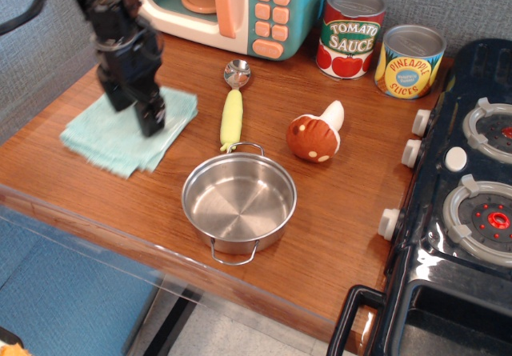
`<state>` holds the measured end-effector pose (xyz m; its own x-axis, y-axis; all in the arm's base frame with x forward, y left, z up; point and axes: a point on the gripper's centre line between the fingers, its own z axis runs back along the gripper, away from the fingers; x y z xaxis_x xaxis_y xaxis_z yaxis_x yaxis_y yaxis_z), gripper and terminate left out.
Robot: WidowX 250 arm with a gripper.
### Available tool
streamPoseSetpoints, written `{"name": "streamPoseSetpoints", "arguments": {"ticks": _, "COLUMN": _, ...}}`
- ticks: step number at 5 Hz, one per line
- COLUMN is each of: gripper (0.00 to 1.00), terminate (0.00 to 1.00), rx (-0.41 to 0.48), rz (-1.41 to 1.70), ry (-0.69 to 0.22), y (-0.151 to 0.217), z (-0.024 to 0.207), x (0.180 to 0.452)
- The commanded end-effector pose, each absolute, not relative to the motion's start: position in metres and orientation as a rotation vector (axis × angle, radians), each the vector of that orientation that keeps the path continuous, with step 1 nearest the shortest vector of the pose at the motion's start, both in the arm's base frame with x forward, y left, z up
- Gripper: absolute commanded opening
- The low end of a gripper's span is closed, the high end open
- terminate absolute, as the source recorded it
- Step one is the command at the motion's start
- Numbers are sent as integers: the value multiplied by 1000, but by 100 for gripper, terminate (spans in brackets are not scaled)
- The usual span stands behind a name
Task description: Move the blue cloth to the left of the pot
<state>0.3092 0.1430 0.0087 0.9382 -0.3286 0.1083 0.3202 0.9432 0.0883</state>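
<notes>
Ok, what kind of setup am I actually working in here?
It looks like a toy play kitchen on a wooden counter: a pastel toy microwave at the back, a dark toy stove with knobs on the right, and printed tomato sauce and pineapple slices cans.

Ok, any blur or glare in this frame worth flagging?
In observation.image, the gripper and arm over the blue cloth are motion-blurred, so the jaw state is unclear. The pot shows bright reflections, and the clear panel at the counter's front edge has mild glare. The cans stay sharp.
</notes>
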Motion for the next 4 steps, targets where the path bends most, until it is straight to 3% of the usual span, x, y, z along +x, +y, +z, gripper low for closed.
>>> {"name": "streamPoseSetpoints", "arguments": {"ticks": 1, "gripper": 100, "terminate": 0, "rx": 96, "rz": -396, "ry": -121, "y": 136, "z": 21, "x": 276}}
{"name": "streamPoseSetpoints", "arguments": {"ticks": 3, "gripper": 100, "terminate": 0, "rx": 95, "rz": -394, "ry": -151, "y": 129, "z": 28, "x": 285}}
{"name": "streamPoseSetpoints", "arguments": {"ticks": 4, "gripper": 100, "terminate": 0, "rx": 115, "rz": -368, "ry": -239, "y": 133, "z": 64, "x": 295}}
